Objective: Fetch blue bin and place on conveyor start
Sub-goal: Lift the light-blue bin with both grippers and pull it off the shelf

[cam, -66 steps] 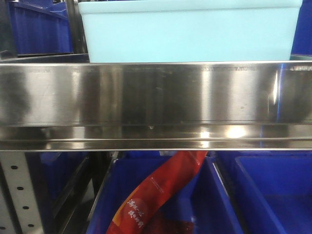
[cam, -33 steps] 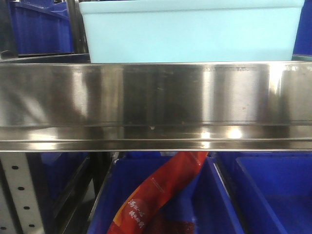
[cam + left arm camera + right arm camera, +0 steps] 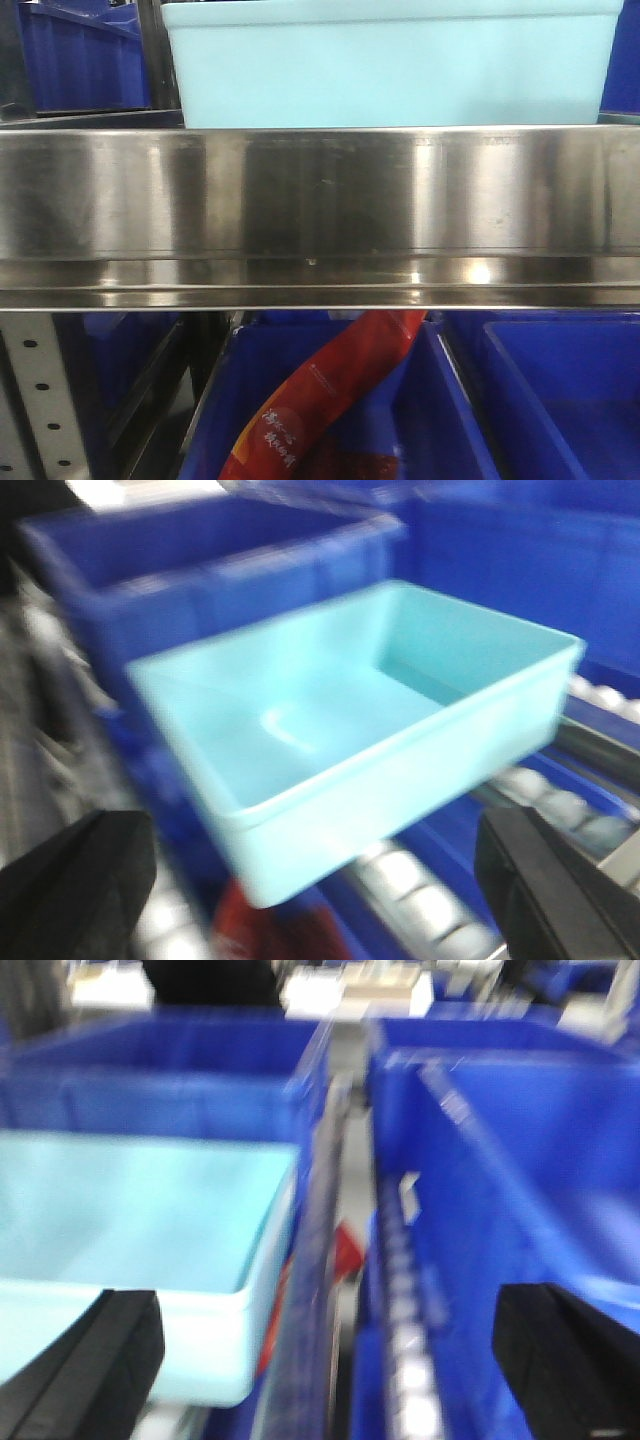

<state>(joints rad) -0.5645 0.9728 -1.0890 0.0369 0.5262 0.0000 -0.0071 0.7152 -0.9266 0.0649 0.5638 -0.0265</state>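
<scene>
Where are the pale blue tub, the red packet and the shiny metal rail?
blue bin (image 3: pixel 330 725): left wrist view, on its inside floor.
red packet (image 3: pixel 335 385): front-facing view, on the middle of the packet.
steel shelf rail (image 3: pixel 320 195): front-facing view, on its flat front face.

Counter front (image 3: pixel 320 215): a broad band of brushed stainless steel crossing the front view from side to side, with a narrow lip below.
Light: soft vertical sheens and small bright glints (image 3: pixel 482 271) on the steel.
Upright post (image 3: pixel 35 400): pale metal with a column of round holes, lower left.
Lower crates (image 3: pixel 570 400): dark blue, side by side under the counter; a red packet (image 3: pixel 335 385) leans in the middle one.
Rollers (image 3: pixel 410 895): pale, blurred, in a row.
Far room (image 3: pixel 350 990): pale shapes, too blurred to tell.
</scene>
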